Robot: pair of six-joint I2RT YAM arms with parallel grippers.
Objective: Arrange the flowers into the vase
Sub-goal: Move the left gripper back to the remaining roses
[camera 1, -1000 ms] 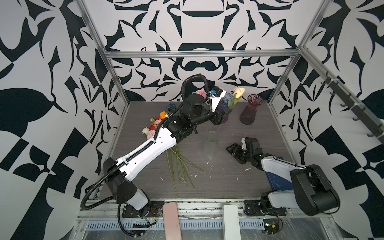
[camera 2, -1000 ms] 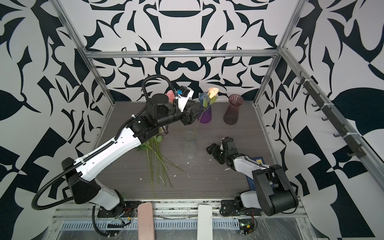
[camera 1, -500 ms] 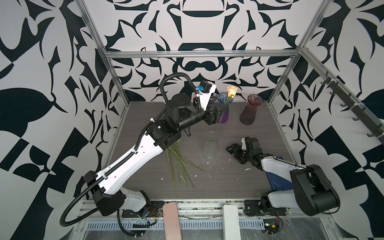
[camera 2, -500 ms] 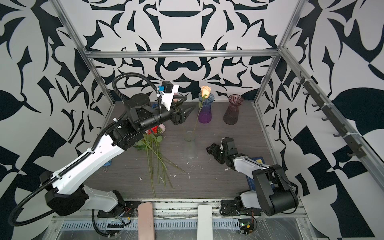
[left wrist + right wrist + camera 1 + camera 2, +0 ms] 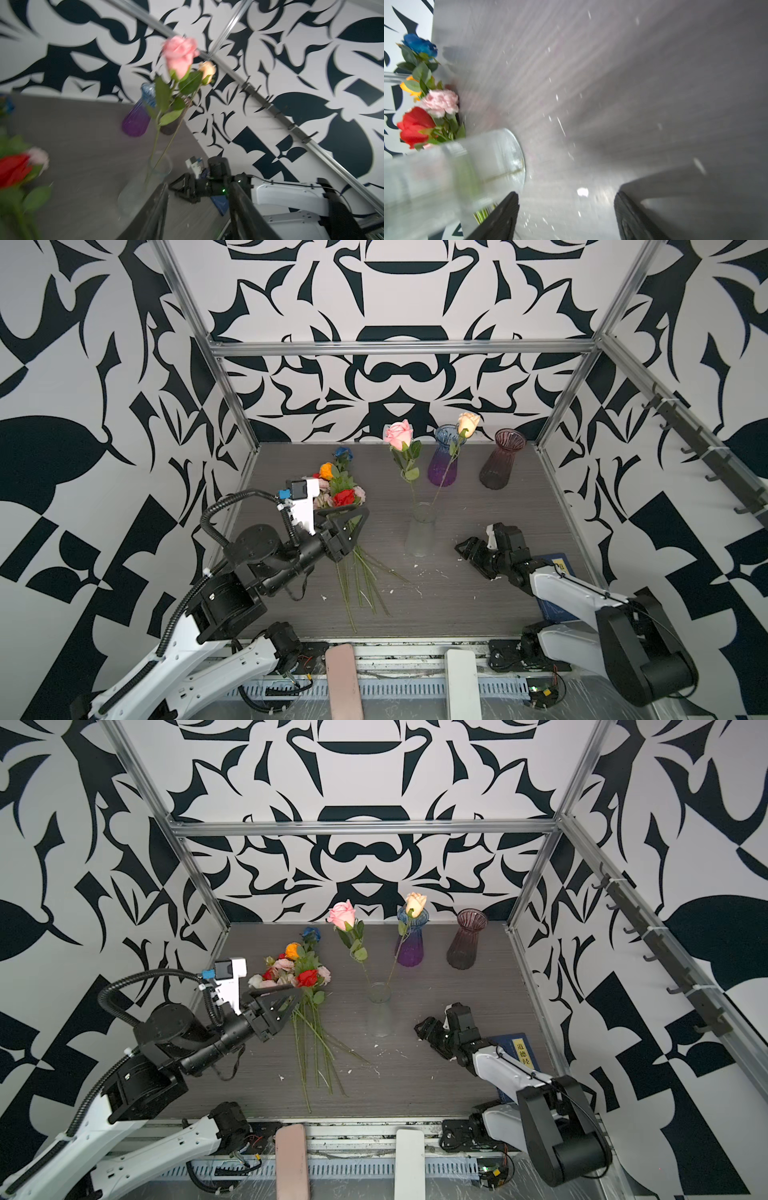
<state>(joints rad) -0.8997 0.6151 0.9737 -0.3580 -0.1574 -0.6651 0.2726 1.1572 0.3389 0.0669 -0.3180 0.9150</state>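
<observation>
A clear glass vase (image 5: 422, 535) (image 5: 380, 1011) stands mid-table with two flowers upright in it: a pink rose (image 5: 400, 436) (image 5: 179, 52) and a cream rose (image 5: 468, 423) (image 5: 207, 70). Several more flowers (image 5: 341, 493) (image 5: 300, 974) lie in a bunch on the table at the left, stems toward the front. My left gripper (image 5: 363, 516) (image 5: 198, 187) hovers over that bunch's stems, open and empty. My right gripper (image 5: 467, 549) (image 5: 566, 195) rests low, just right of the vase (image 5: 446, 172), open with nothing between its fingers.
A blue-to-purple vase (image 5: 444, 460) and a dark red vase (image 5: 500, 464) stand at the back. A blue book (image 5: 559, 572) lies under the right arm. A pink block (image 5: 343, 680) and a white block (image 5: 461, 680) sit on the front rail. Metal frame posts fence the table.
My left arm has drawn back from above the vase toward the front left, over the bunch, and its jaws have narrowed. The pink rose now stands free in the vase. The right arm has shifted slightly.
</observation>
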